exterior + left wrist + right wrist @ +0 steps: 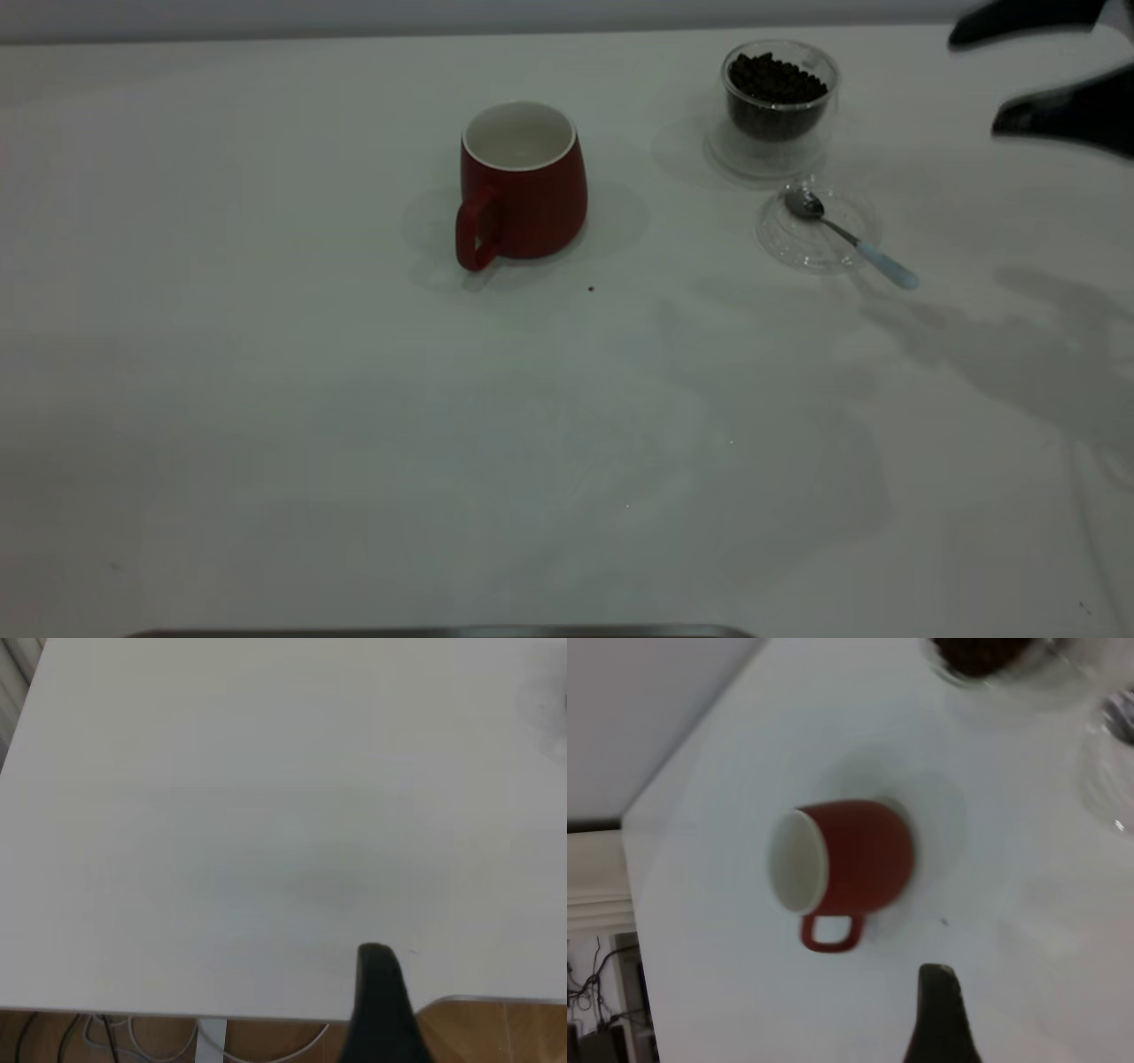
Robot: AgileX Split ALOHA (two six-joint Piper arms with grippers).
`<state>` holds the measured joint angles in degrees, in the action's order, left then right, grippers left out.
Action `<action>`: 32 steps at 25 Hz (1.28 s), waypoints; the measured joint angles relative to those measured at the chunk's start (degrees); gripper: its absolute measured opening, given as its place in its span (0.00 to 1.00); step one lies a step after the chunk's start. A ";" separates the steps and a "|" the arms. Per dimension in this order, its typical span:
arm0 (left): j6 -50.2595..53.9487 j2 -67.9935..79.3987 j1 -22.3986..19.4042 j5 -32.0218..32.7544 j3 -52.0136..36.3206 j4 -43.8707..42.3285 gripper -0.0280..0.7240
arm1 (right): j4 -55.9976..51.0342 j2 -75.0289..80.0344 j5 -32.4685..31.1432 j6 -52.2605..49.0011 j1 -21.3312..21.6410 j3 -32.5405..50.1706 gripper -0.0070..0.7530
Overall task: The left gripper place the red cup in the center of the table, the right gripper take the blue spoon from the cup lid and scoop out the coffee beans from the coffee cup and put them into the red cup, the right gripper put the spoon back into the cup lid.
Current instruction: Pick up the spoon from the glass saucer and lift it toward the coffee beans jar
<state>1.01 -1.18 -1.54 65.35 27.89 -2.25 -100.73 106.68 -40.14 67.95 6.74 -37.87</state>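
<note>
The red cup [523, 190] stands upright near the middle of the table [266, 399], handle toward the near edge, white inside showing nothing; in the right wrist view the red cup [855, 858] lies ahead of one dark finger [939, 1014]. The coffee cup [780, 97], full of coffee beans [775, 80], stands at the far right. Just in front of it lies the cup lid [802, 244] with the blue spoon [850, 237] resting across it, handle over the rim. My right gripper [974, 84] hovers open, right of the coffee cup. Of my left gripper only one finger [379, 1001] shows, over bare table near its edge.
One stray bean [591, 288] lies on the table just in front of the red cup. A grey metal strip [443, 632] runs along the near edge. In the left wrist view, wooden floor [505, 1032] and cables show beyond the table's edge.
</note>
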 joint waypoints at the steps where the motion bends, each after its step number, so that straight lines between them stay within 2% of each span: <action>1: 0.00 0.00 0.00 0.00 0.00 0.00 0.82 | -0.31 2.09 -0.63 0.26 0.51 -0.04 0.78; 6: 0.00 0.00 0.00 0.00 0.00 0.00 0.82 | -0.95 10.34 -2.38 1.81 2.40 -0.38 0.78; 13: 0.00 0.00 0.00 0.00 0.00 0.00 0.82 | -1.21 17.86 -2.76 3.32 2.95 -1.12 0.78; 32: 0.22 0.00 0.00 0.00 0.00 0.00 0.82 | -1.57 32.22 -7.25 6.21 2.95 -11.84 0.78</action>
<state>1.24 -1.18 -1.54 65.35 27.89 -2.25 -102.31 138.90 -47.39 74.17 9.69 -49.72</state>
